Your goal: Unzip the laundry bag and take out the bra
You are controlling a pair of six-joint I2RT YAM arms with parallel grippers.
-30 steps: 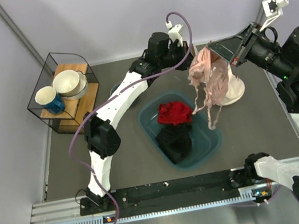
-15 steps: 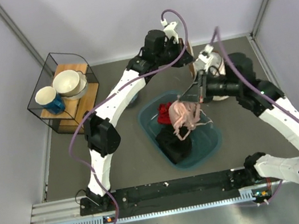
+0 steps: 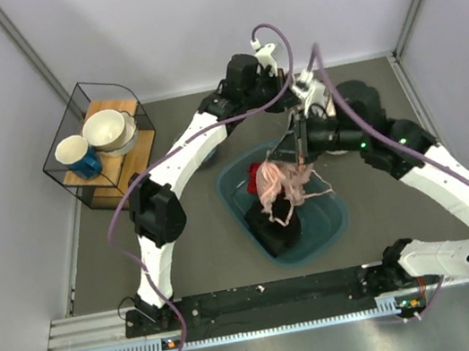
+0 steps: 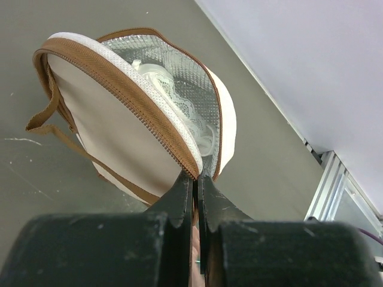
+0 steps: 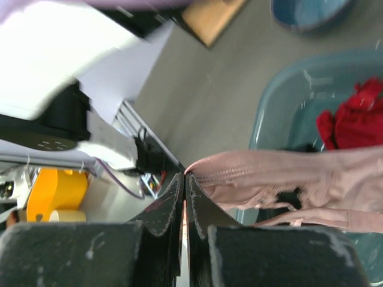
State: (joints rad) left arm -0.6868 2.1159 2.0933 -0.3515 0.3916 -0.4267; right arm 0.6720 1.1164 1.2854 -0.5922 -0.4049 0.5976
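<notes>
The laundry bag point(image 4: 119, 137) is cream with a brown zipper band. It stands unzipped, showing silver mesh lining and a white lace piece point(image 4: 173, 101) inside. My left gripper point(image 4: 196, 177) is shut on the bag's zipper rim at its near end; it also shows in the top view point(image 3: 288, 93), where my right arm hides the bag. My right gripper point(image 5: 185, 174) is shut on an edge of the pale pink bra point(image 5: 281, 173). In the top view the right gripper point(image 3: 298, 157) holds the bra point(image 3: 280, 187) hanging over the teal tub point(image 3: 330, 229).
The teal tub holds a red cloth point(image 3: 258, 171) and a black cloth point(image 3: 273, 228). A wire rack point(image 3: 81, 180) with a blue mug point(image 3: 77, 156) and stacked bowls point(image 3: 108, 129) stands at the back left. A blue bowl point(image 5: 308, 12) sits behind the tub.
My right gripper swung the bra from high above the bag, down and left over the teal tub. The left arm stayed where it was.
</notes>
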